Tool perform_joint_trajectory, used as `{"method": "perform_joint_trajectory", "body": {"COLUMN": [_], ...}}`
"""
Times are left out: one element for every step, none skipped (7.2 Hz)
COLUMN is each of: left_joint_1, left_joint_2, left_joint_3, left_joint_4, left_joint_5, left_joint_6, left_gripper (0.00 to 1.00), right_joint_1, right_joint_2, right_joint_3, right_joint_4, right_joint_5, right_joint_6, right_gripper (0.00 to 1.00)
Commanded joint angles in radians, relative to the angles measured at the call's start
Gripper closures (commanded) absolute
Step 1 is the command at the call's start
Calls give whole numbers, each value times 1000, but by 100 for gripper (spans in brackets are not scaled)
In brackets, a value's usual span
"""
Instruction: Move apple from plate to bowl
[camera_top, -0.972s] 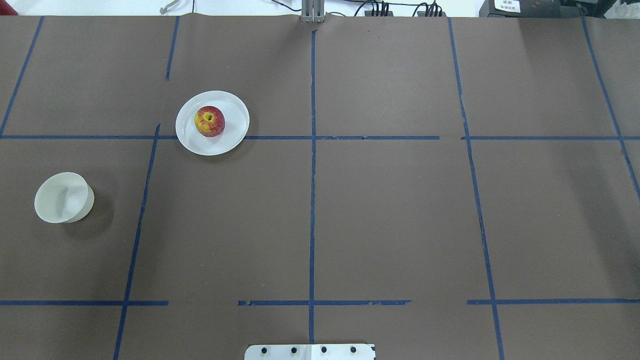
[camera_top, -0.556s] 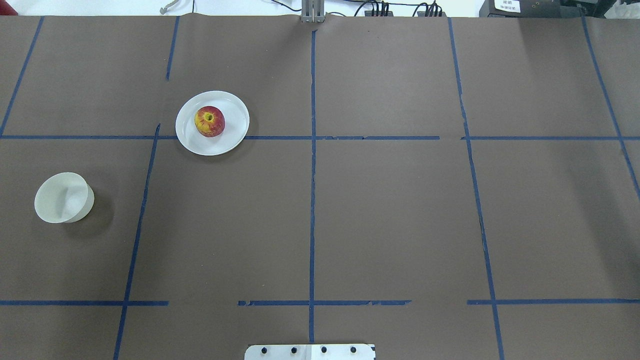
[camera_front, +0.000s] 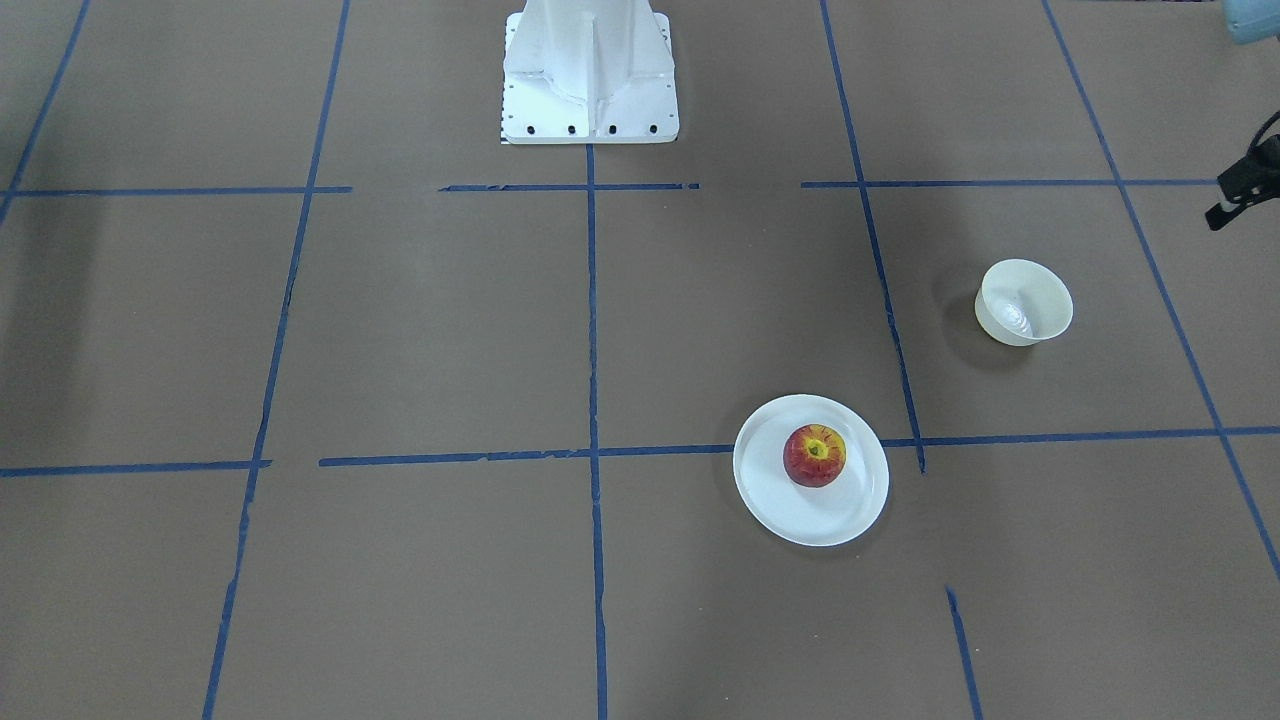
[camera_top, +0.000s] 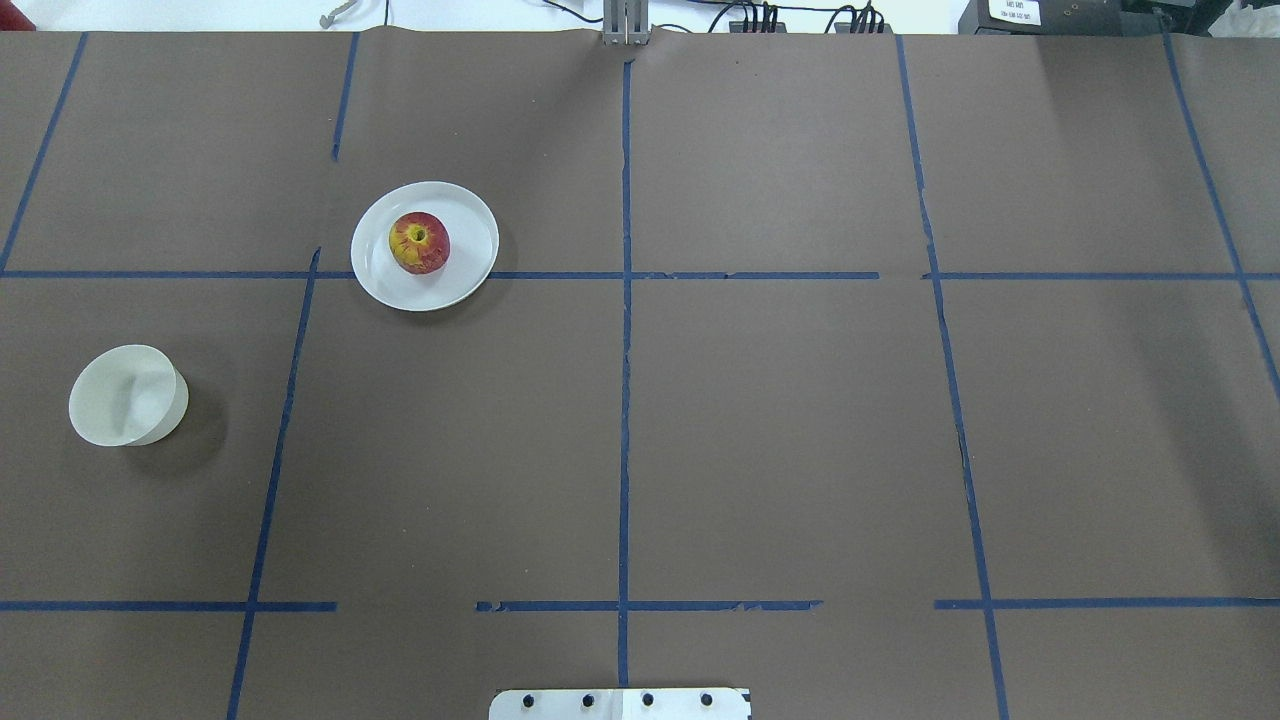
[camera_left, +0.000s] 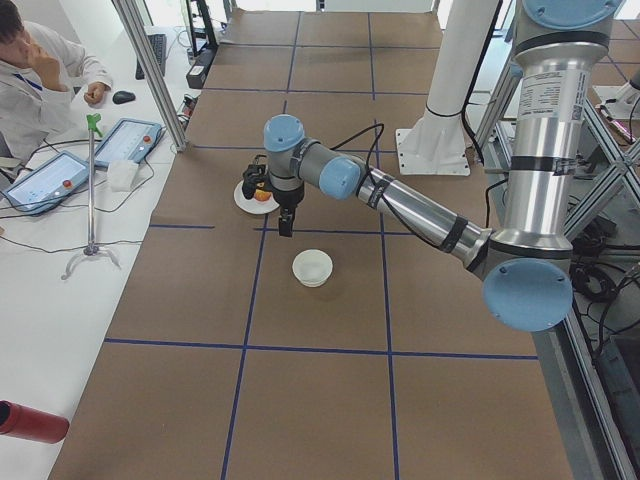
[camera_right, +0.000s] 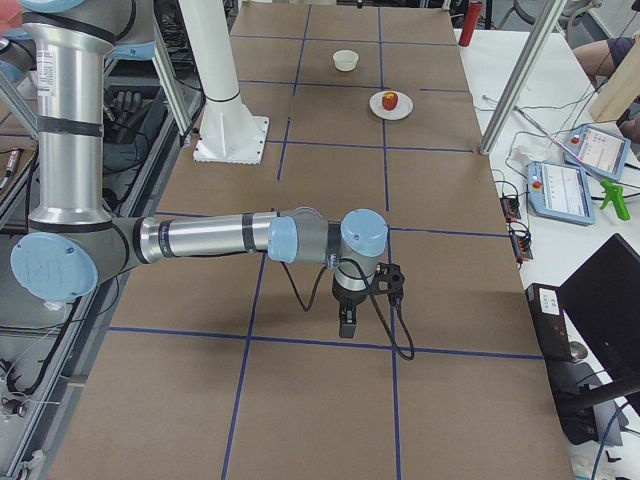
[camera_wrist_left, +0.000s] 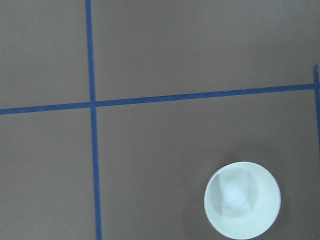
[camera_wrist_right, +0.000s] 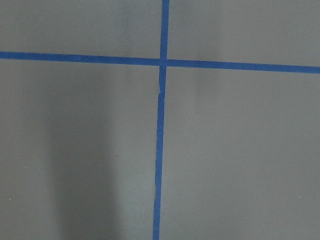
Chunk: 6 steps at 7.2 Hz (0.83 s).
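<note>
The red apple (camera_top: 419, 242) with a yellow-green stem patch sits on the flat white plate (camera_top: 470, 275) at the back left of the table. It also shows in the front-facing view (camera_front: 815, 455). The small cream-white bowl (camera_top: 125, 395) stands empty, nearer and further left, and shows at the bottom right of the left wrist view (camera_wrist_left: 242, 200). My left gripper (camera_left: 285, 228) hangs high between the plate and the bowl in the exterior left view and shows at the right edge of the front-facing view. My right gripper (camera_right: 346, 328) hangs over bare table in the exterior right view only. I cannot tell whether either is open or shut.
The table is covered in brown paper with blue tape lines. The robot's white base (camera_front: 590, 70) stands at the near middle edge. An operator (camera_left: 40, 70) sits beyond the table's far side, with tablets (camera_left: 125, 140) and a red bottle (camera_left: 30, 422) nearby.
</note>
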Motion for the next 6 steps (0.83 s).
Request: {"method": "perform_joint_trajectory", "body": {"left_joint_1": [185, 264, 321, 323, 337, 337], "left_joint_2": [-161, -265, -339, -399, -460, -494], "left_joint_3": [11, 61, 135, 193, 333, 472], "left_joint_4": [-36, -34, -37, -40, -127, -252], "left_joint_5": [9, 105, 176, 178, 181, 184], "left_joint_6": [-241, -292, -328, -328, -330, -353], "left_gripper": [1, 1, 2, 2, 2, 2], "right_joint_1": [0, 0, 0, 0, 0, 0], "right_joint_2": [0, 0, 0, 0, 0, 0], "right_joint_3": [-1, 1, 1, 1, -1, 1], "right_joint_4": [0, 0, 0, 0, 0, 1], "right_joint_5": [0, 0, 0, 0, 0, 0], "right_joint_6": [0, 0, 0, 0, 0, 0], "right_gripper": [0, 0, 0, 0, 0, 0]}}
